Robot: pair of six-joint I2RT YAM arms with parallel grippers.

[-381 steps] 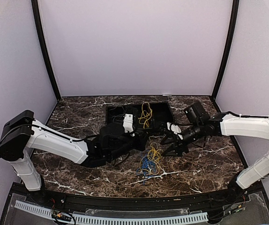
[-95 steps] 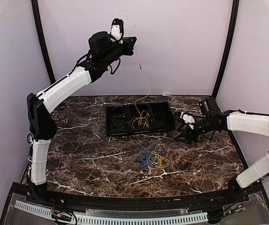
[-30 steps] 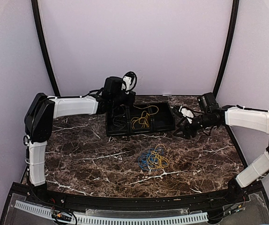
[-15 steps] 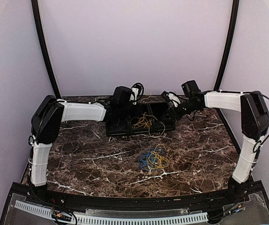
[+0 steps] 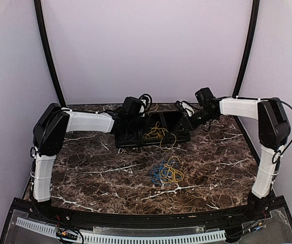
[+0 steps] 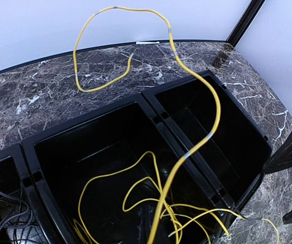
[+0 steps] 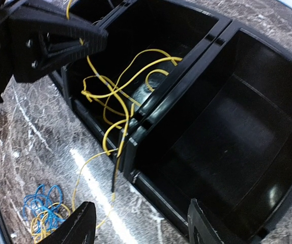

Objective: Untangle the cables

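**Surface.** Table (image 5: 85, 168): dark brown marble pattern with white veining.

**Room.** Pale lilac walls (image 5: 146, 51) on three sides, with black posts (image 5: 48, 56) at the rear corners.

**Tray** (image 5: 136, 144). Black, three compartments, set near the back of the table with its long side running left to right.

**Cable bundle** (image 5: 166, 173). Blue and yellow loops in a loose heap on the bare table. It lies in front of the tray, right of centre, well apart from both arms. The heap is roughly round, with no clear long axis.

**Yellow cable** (image 5: 157, 133). Coiled in the middle compartment.
- One loop hangs over the front wall, curving back toward the tray.
- In the left wrist view another length rises, slants across the divider and the right compartment, and loops above the back rim.

**Left end effector** (image 7: 96, 39). Fingers together, clamped on the yellow cable above the middle compartment.

**Right end effector** (image 7: 141, 203). Fingers apart and holding nothing, at the tray's right compartment.
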